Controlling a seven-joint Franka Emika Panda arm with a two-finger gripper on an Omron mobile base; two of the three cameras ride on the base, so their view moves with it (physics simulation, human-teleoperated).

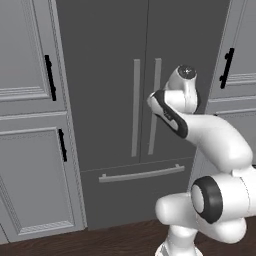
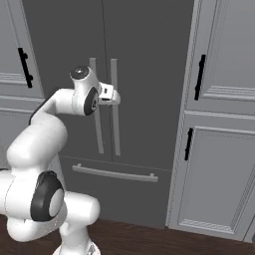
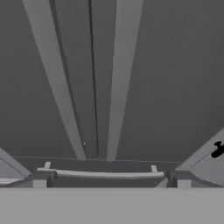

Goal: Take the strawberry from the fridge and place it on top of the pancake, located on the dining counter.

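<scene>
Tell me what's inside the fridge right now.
That cannot be seen: both doors of the fridge are shut, and so is its bottom drawer, so the inside is covered. The gripper is up at the vertical handles.

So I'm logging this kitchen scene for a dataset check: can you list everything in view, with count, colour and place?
fridge: one, dark grey, centre, both doors shut.
door handles: two, pale grey vertical bars, either side of the door seam.
bottom drawer: one, dark grey, under the doors, shut.
drawer handle: one, pale grey horizontal bar.
cabinets: light grey panelled, on both sides of the fridge.
cabinet handles: four seen, black, vertical, near the fridge edges.
floor: dark brown wood, along the bottom.
arm: one, white with dark joints, raised before the fridge.
gripper: one, level with the door handles; whether it is open or shut cannot be told.
</scene>
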